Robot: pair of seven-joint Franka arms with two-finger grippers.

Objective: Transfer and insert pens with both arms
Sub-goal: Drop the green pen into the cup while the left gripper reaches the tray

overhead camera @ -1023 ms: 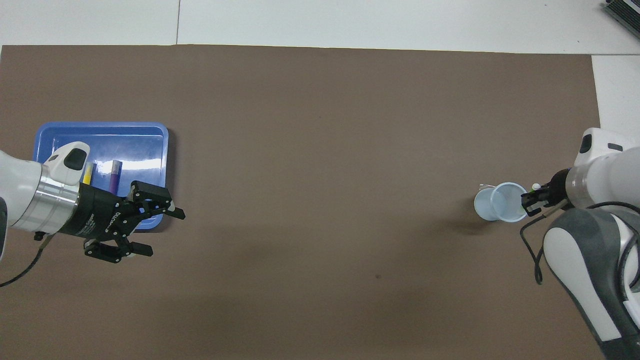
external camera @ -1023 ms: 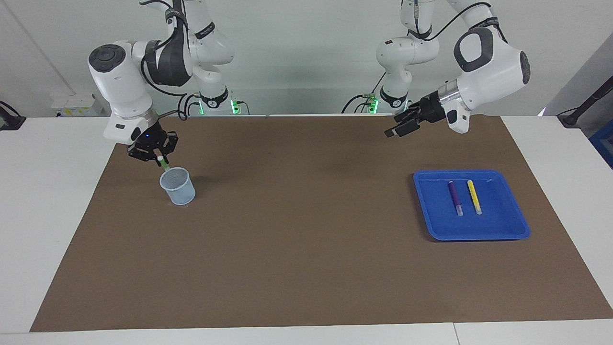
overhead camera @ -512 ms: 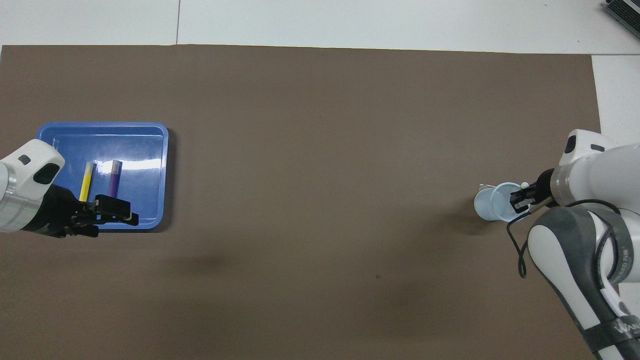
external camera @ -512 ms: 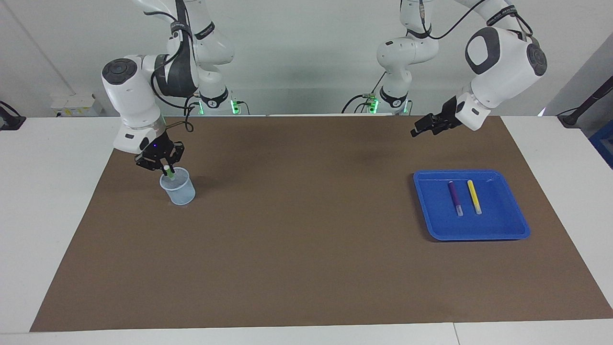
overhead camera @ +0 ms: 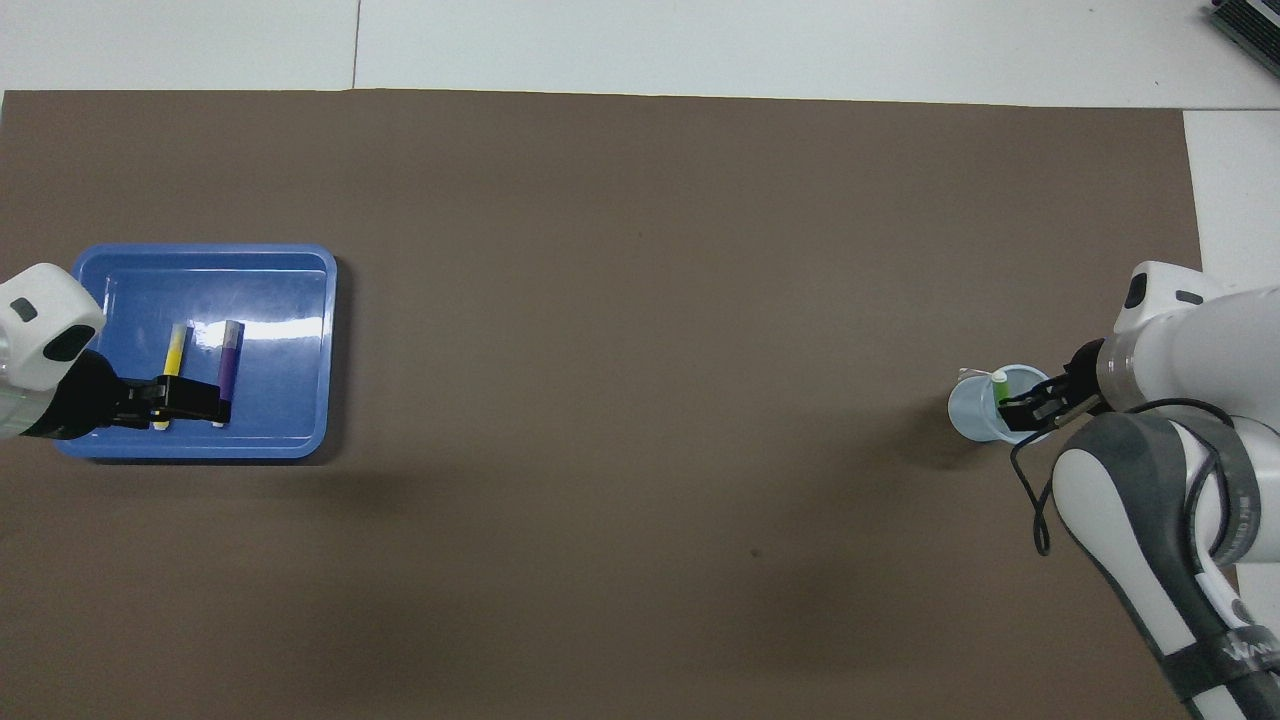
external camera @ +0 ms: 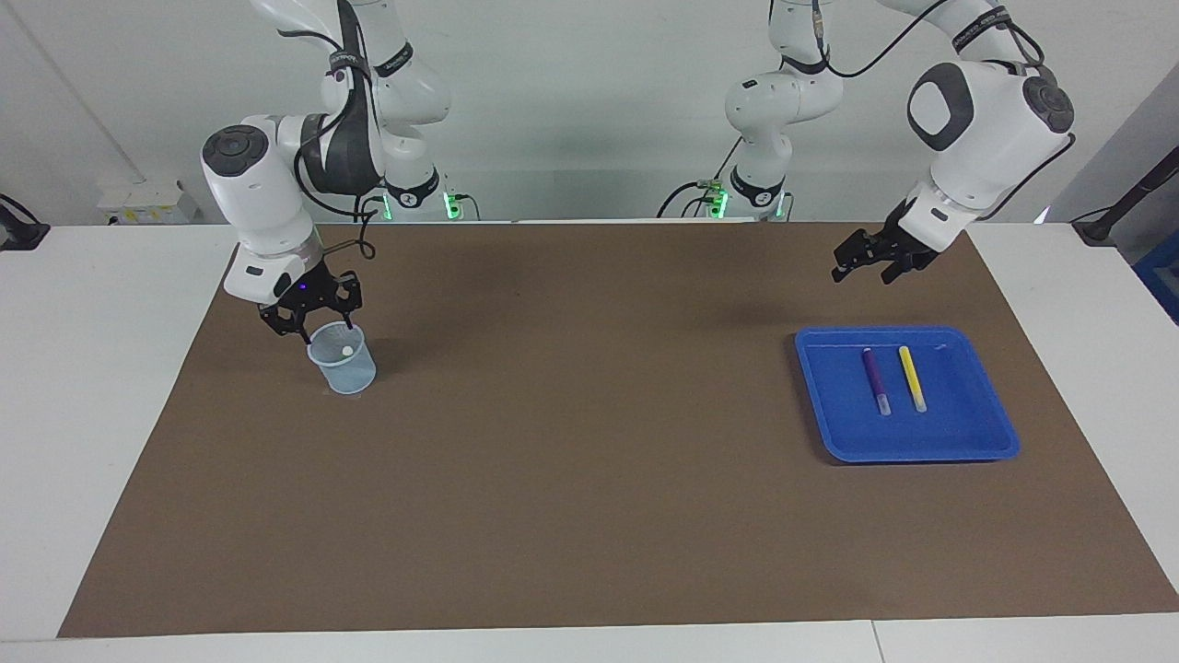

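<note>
The green pen (overhead camera: 999, 386) stands in the pale blue cup (external camera: 343, 366) at the right arm's end of the mat, its whitish end (external camera: 345, 351) showing just inside the rim. My right gripper (external camera: 313, 327) hangs open right above the cup (overhead camera: 972, 412), clear of the pen. The purple pen (external camera: 875, 379) and the yellow pen (external camera: 911, 378) lie side by side in the blue tray (external camera: 907, 453) at the left arm's end. My left gripper (external camera: 861, 273) is open and empty in the air; the overhead view puts it (overhead camera: 212, 408) over the tray's (overhead camera: 200, 255) edge nearest the robots.
A brown mat (external camera: 589, 442) covers most of the white table. The bases of my two arms, with green lights (external camera: 414, 198), stand at the robots' edge of the table.
My right gripper opened over the cup and let the green pen drop in. My left arm swung toward its own end of the table, to above the tray.
</note>
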